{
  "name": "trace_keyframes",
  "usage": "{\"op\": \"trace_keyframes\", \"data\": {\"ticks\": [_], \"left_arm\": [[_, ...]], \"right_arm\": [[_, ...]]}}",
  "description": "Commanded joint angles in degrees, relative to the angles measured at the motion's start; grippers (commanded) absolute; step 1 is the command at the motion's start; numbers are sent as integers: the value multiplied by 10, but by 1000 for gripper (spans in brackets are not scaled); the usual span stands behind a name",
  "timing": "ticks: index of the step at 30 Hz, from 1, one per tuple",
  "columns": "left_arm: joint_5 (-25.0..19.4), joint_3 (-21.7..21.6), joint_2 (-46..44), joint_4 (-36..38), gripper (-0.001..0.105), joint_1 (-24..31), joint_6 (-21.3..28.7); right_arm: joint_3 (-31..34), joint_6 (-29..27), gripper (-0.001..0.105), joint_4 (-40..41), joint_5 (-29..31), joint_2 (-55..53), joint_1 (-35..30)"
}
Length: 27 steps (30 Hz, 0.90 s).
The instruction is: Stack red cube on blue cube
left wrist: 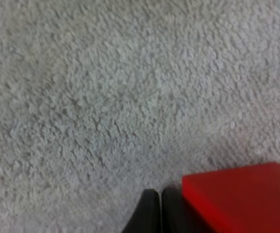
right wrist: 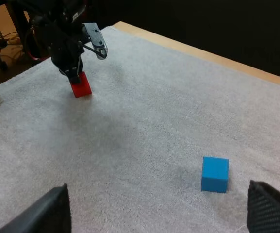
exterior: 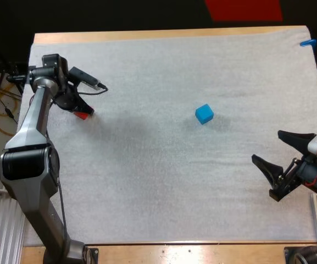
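Zero cubes stacked: the red cube (exterior: 82,115) rests on the white mat (exterior: 147,181), not on the blue cube (exterior: 204,114); I judge the task to be at its very start, with the pick not yet made.
Red cube: one; it lies just beside the closed fingertips of the left gripper (left wrist: 160,194), outside the jaws and not between them. Whether a finger touches its side I cannot tell.
Blue cube: one; it stands alone on the mat, well apart from the left jaws and from the red cube. It is out in front of the gap between the right jaws and is touched by neither finger.
Left gripper: jaws pressed together on nothing, the tips meeting each other, low over the mat at the red cube's side.
Right gripper (exterior: 266,146): jaws spread wide and empty, well clear of the blue cube.
Done: nothing that counts toward the stack, judging by how the cubes lie.
Left to do: as I read it, the left jaws must part and straddle the red cube. They then close on it from both sides, lift it and carry it over the blue cube. Last, they set it down squarely on top and let go.
Count: two cubes (one red, one blue), two grippers, one white mat and one wooden table (exterior: 163,34).
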Motion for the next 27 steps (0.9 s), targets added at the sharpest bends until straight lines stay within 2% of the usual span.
{"op": "trace_keyframes", "data": {"ticks": [1,12,21,23,27], "left_arm": [[-1,-2,-1,14,0,-2,-6],[47,-1,-1,44,0,-34,-6],[84,-1,-1,85,0,-85,-29],[109,-1,-1,102,0,-101,-33],[116,-1,-1,129,0,-132,-41]], "right_arm": [[-5,-5,71,-5,-5,0,1],[-5,-5,71,-18,-5,0,1],[-5,-5,71,-18,-5,0,1],[-5,-5,71,-18,-5,0,1],[-5,-5,71,-18,-5,0,1]]}}
